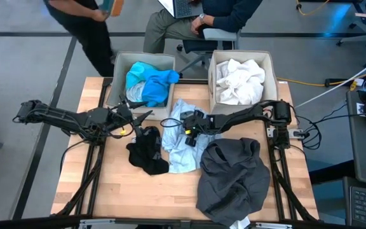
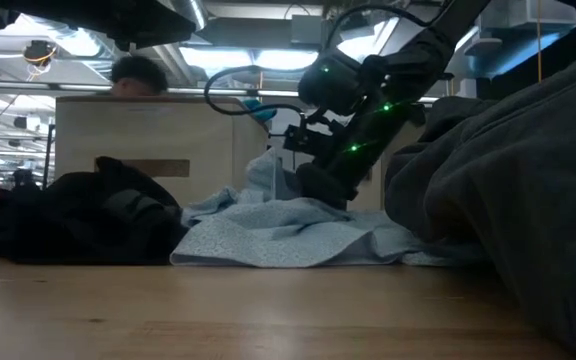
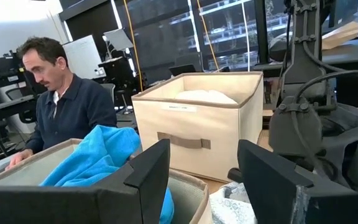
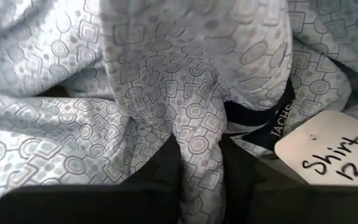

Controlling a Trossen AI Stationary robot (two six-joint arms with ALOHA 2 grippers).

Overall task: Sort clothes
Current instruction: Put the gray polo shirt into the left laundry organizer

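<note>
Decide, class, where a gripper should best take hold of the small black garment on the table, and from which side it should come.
Probably the raised, bunched upper part of the small black garment, approached from straight above. It lies crumpled and flat-edged on the table, so only its folds offer something to pinch. The open left gripper is nearest.

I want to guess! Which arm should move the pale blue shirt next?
The right. Its gripper fingers already pinch a fold of the pale blue shirt. The left gripper hovers open and empty by the turquoise bin.
</note>
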